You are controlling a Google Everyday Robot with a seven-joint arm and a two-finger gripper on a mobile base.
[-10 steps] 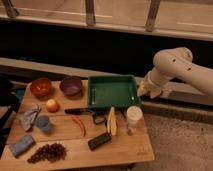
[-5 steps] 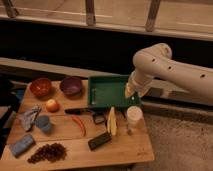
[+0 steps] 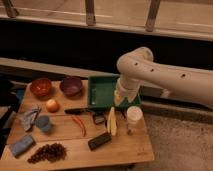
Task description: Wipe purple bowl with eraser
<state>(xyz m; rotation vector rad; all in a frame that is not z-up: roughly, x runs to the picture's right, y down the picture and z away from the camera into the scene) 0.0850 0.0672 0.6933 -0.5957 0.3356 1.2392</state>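
The arm has swung left, bringing the end effector, open or closed I cannot tell, over the green tray's right end, while the eraser lies ungrasped near-centre and the purple bowl sits left of centre at the back of the surface.

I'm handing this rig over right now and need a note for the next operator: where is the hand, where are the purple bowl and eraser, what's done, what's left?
Hand: above the right side of the green tray, away from both task items.
Eraser: lying flat near the front of the table, not picked up.
Purple bowl: at the back of the table, between the orange-red bowl and the tray.
Done: nothing yet.
Left: pick up the eraser, bring it to the purple bowl, wipe.
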